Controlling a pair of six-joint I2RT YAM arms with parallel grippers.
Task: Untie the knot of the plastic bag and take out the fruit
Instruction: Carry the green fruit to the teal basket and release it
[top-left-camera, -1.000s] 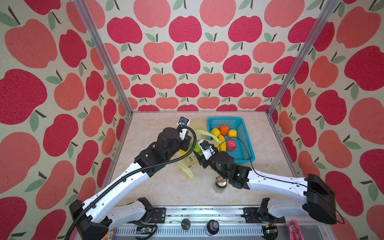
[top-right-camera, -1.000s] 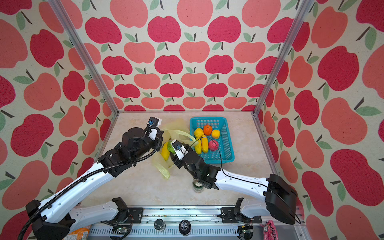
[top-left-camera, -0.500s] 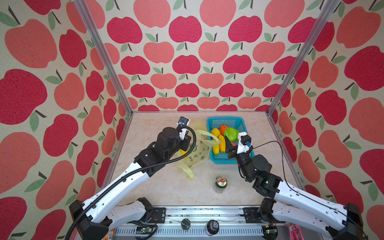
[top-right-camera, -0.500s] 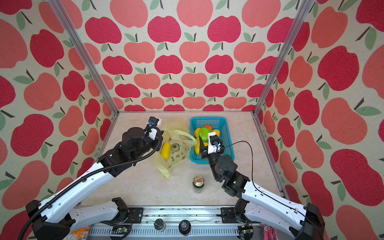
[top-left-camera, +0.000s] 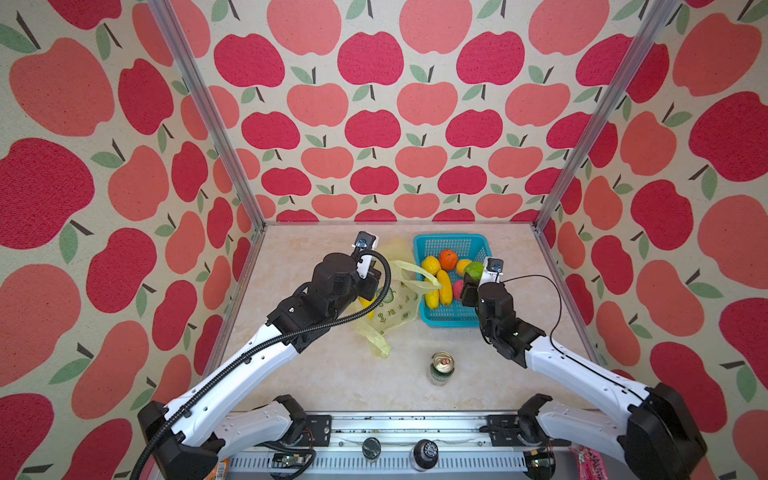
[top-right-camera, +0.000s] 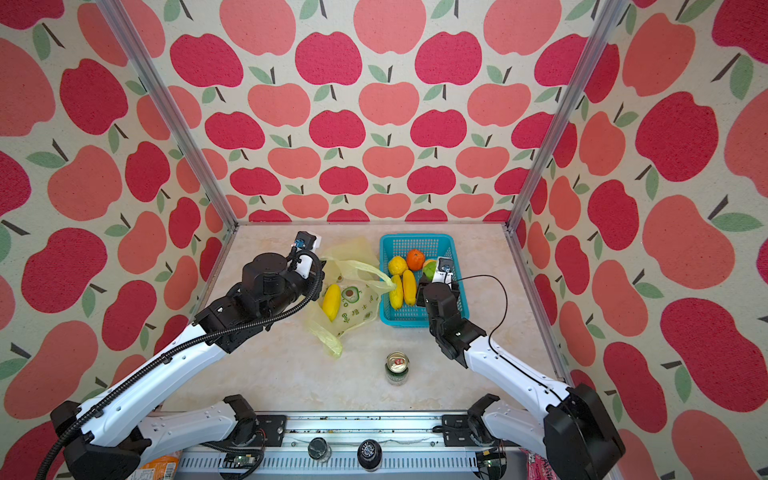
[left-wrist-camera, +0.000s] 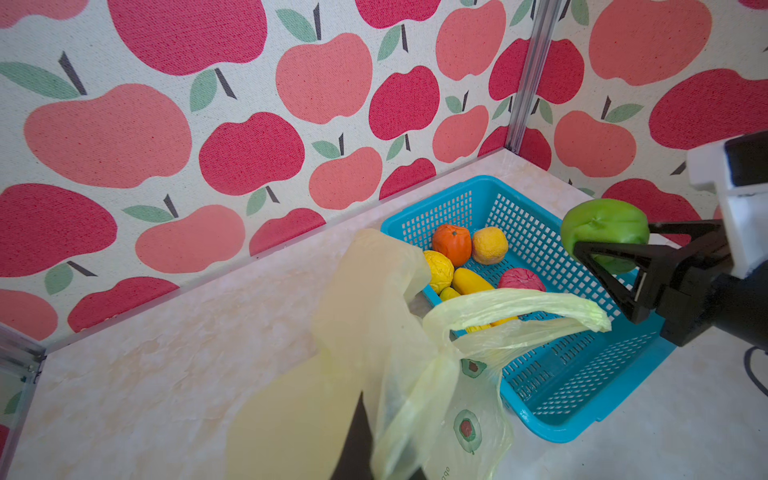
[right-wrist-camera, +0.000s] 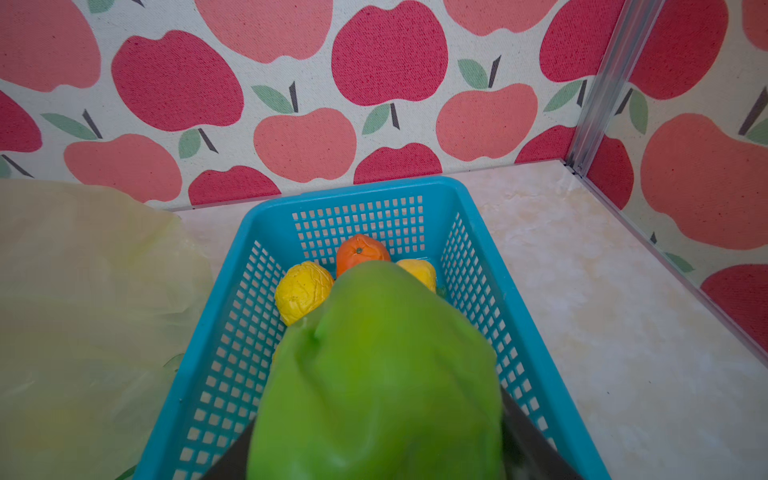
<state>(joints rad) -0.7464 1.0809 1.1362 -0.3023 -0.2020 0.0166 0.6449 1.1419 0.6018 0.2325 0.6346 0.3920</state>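
my right fingers (left-wrist-camera: 615, 252) are clamped on the green fruit (left-wrist-camera: 602, 224) and hold it in the air over the turquoise basket (top-left-camera: 451, 240), where the orange (left-wrist-camera: 452, 244), the lemon (left-wrist-camera: 438, 266) and other pieces lie. its skin looks creased and dented, so i judge it light and squashy, and a gentle pinch across its widest part is enough. my left fingers (left-wrist-camera: 357, 436) are closed tight on a fold of the plastic bag (top-right-camera: 353, 307), with film draped over them, propping the mouth open beside the basket. both loop handles hang free with nothing tied between them. one handle (left-wrist-camera: 519, 303) reaches over the basket's rim and the other handle (top-left-camera: 376, 345) trails on the counter (top-left-camera: 316, 374). one long yellow fruit (top-right-camera: 331, 301) lies inside the bag. it looks smooth and firm, best taken across its middle through the open mouth. the bag is thin, limp and slippery. it will not keep a shape and would slide if it were not held at the rim. the counter is pale, marbled and glossy and offers little grip. apple-print walls (top-left-camera: 370, 124) close three sides. an upright green can (top-left-camera: 440, 368) stands near the front, apart from the trailing handle.
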